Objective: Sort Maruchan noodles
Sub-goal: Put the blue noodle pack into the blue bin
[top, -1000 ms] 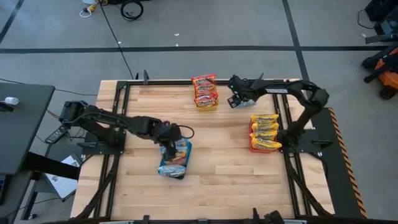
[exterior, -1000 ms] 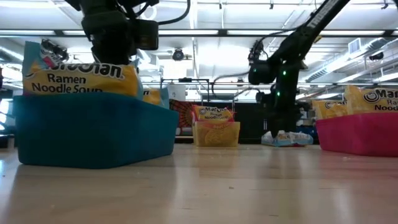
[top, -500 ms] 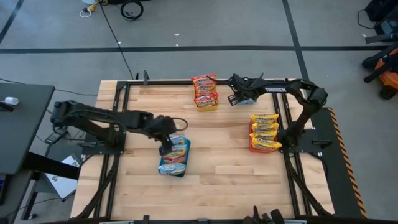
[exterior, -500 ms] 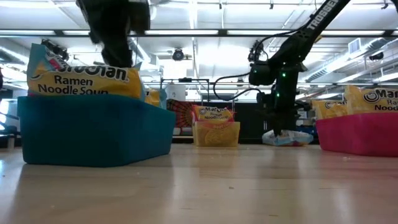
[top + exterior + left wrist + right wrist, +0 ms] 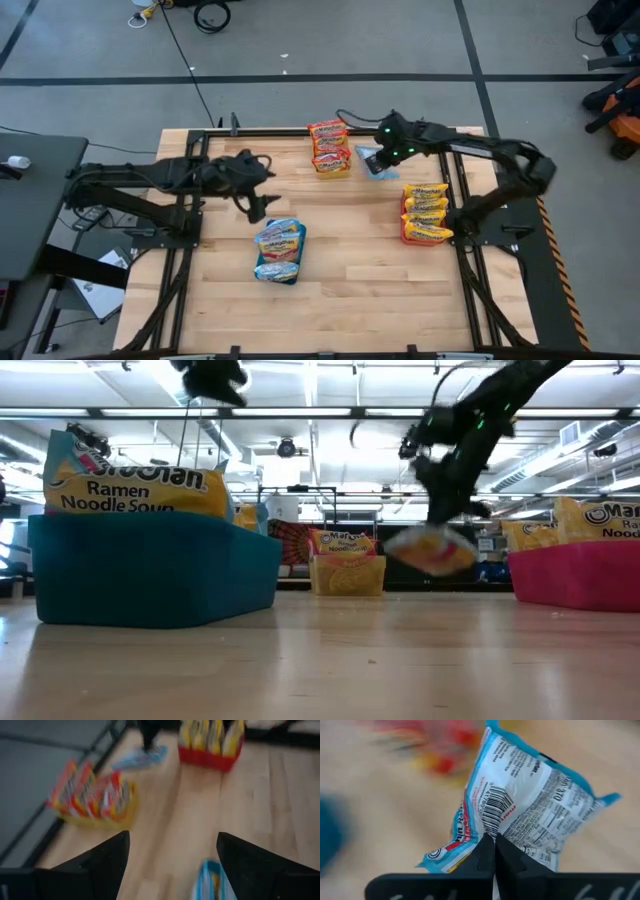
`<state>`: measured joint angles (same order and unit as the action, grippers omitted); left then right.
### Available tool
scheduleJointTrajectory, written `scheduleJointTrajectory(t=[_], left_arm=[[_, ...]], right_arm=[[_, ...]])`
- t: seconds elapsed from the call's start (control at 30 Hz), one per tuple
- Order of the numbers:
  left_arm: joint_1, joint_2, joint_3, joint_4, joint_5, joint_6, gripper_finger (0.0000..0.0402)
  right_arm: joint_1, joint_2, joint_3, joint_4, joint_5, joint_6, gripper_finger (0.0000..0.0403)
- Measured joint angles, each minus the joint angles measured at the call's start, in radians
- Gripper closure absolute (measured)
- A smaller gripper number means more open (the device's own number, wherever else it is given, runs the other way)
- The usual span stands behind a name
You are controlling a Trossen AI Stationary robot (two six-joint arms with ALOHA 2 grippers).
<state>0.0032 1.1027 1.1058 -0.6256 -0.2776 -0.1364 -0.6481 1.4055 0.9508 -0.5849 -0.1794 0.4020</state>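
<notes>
Pinched shut on one edge of a blue-and-white noodle packet [image 5: 520, 800], right end effector [image 5: 385, 158] at the far side of the table [image 5: 350, 290], between the yellow bin [image 5: 331, 160] and the red bin [image 5: 425, 213]. Packet dangling clear of the wood in the low view, barcode side toward the wrist camera, crinkled plastic drooping from the grip: held by the rim, probably because a flat packet offers nothing thicker to seize.

Left end effector [image 5: 252, 203] raised above the table just behind the blue bin [image 5: 280, 252], fingers [image 5: 100, 865] spread wide and empty, still moving up and away from it.

Sorting by colour well along: red-and-white packets [image 5: 329, 142] standing on edge in the yellow bin, yellow-orange packets [image 5: 425, 205] in the red bin, blue-and-white packets [image 5: 279, 243] in the blue bin near the table's middle. No loose packets seen elsewhere on the table. Likely destination for the lifted packet: the blue bin, well apart from it across the table.
</notes>
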Motion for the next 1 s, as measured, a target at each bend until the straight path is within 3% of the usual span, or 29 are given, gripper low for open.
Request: scheduleJointTrajectory(t=[0.17,0.27,0.43,0.57,0.67,0.83,1.0], left_arm=[[0.036,0.005,-0.001,0.134,0.010,0.072,0.0099],[0.045,0.026,-0.001,0.265,0.021,0.139,0.0099],[0.044,0.082,0.000,0.472,0.120,0.253,0.0099],[0.044,0.155,-0.001,0.540,0.156,0.272,0.0099],[0.051,0.170,-0.002,0.532,0.215,0.166,0.0099],[0.097,0.150,-0.003,0.530,0.420,-0.006,0.0099],[0.119,0.174,-0.001,0.736,0.581,-0.087,0.0099]], right_arm=[[0.039,-0.187,0.001,-0.005,-0.451,-0.002,0.0395],[0.060,-0.265,0.002,0.000,-0.567,0.064,0.0397],[0.128,-0.316,0.002,0.016,-0.576,0.154,0.0397],[0.202,-0.306,0.002,0.100,-0.485,0.215,0.0398],[0.267,-0.310,0.002,0.266,-0.468,0.234,0.0398],[0.376,-0.350,0.002,0.648,-0.448,0.182,0.0398],[0.449,-0.338,0.003,0.971,-0.410,0.095,0.0398]])
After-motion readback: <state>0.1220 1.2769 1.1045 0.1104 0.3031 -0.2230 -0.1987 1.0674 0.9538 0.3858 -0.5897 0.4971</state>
